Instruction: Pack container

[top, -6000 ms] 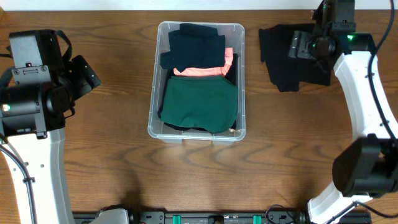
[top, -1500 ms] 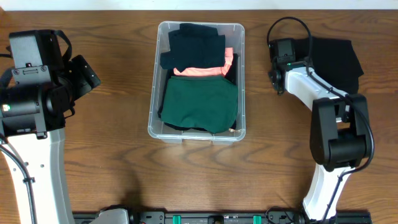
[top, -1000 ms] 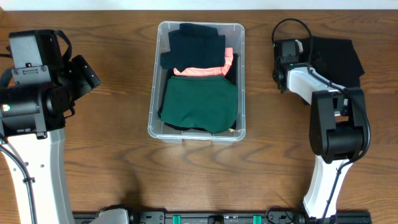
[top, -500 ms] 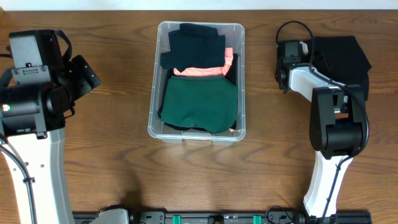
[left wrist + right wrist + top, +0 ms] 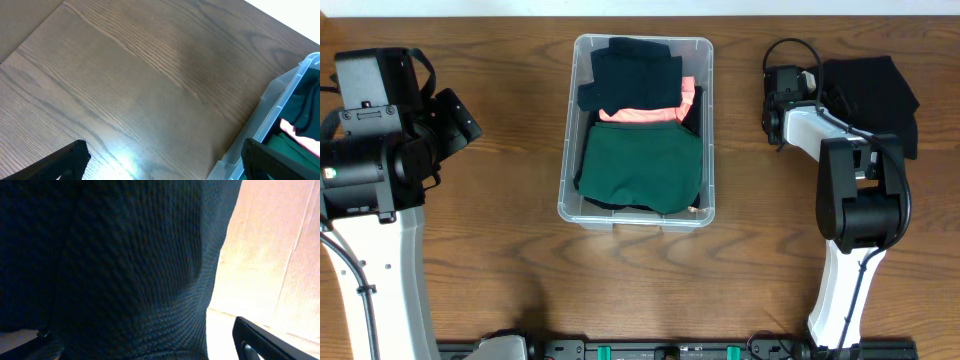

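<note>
The clear plastic container [image 5: 567, 150] stands at the table's middle, holding a dark navy garment [image 5: 630, 70], a coral one [image 5: 640, 114] and a green one [image 5: 642, 168]. Its corner also shows at the right of the left wrist view [image 5: 282, 102]. A black garment [image 5: 872, 92] lies fairly flat on the table at the far right. My right gripper [image 5: 820, 85] is at its left edge. In the right wrist view the fingers [image 5: 145, 347] stand wide apart with the black knit fabric [image 5: 125, 255] filling the space between them. My left gripper [image 5: 162, 160] is open and empty above bare wood, left of the container.
The left arm [image 5: 380, 130] stands at the table's left side. The right arm [image 5: 860, 200] is folded back over the right side. Bare wood lies between the container and both arms, and along the front.
The black garment has moved right, from beside the container's right side to the far right. The right wrist has shifted left and toward the front. The left arm has not moved.
</note>
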Available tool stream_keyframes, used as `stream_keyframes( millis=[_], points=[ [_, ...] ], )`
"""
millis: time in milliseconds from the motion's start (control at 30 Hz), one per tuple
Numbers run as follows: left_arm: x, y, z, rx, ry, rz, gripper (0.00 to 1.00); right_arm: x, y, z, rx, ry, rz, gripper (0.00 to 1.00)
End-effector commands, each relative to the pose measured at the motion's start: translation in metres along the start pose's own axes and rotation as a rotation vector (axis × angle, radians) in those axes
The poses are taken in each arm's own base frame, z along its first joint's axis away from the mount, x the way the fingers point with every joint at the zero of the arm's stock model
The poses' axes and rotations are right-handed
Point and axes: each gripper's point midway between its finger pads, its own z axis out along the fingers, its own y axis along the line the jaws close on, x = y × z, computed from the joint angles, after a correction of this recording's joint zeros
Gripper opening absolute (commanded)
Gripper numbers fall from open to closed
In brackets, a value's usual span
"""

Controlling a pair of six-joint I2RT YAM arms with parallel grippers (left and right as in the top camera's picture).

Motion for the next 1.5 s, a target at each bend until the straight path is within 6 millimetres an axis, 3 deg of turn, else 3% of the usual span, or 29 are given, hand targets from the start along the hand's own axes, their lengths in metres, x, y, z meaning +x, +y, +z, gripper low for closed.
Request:
stream_keyframes(
  millis=[0,267,567,767,933,1067,1300,1467],
  points=[
    [-0.002,0.003,0.001,-0.014,-0.004,0.014,0.98,0.023,0.093,0.014,-0.247,0.000,-0.221,0.93],
    [-0.002,0.003,0.001,-0.014,-0.004,0.014,0.98,0.019,0.110,0.009,-0.289,-0.033,-0.269,0.93],
    [-0.002,0.003,0.001,-0.014,-0.004,0.014,0.98,0.006,0.121,-0.011,-0.283,-0.082,-0.289,0.96],
    [-0.002,0.003,0.001,-0.014,-0.004,0.014,0.98,0.028,0.089,0.028,-0.228,0.028,-0.144,0.97],
    [-0.002,0.003,0.001,-0.014,-0.004,0.014,0.98,0.048,0.076,0.052,-0.241,0.094,-0.094,0.97],
    [-0.002,0.003,0.001,-0.014,-0.004,0.014,0.98,0.053,0.078,0.054,-0.257,0.110,-0.074,0.87],
    [-0.002,0.003,0.001,-0.014,-0.004,0.014,0.98,0.046,0.086,0.045,-0.272,0.094,-0.020,0.49],
    [-0.002,0.003,0.001,-0.014,-0.004,0.014,0.98,0.047,0.089,0.042,-0.279,0.104,0.014,0.47]
  ],
)
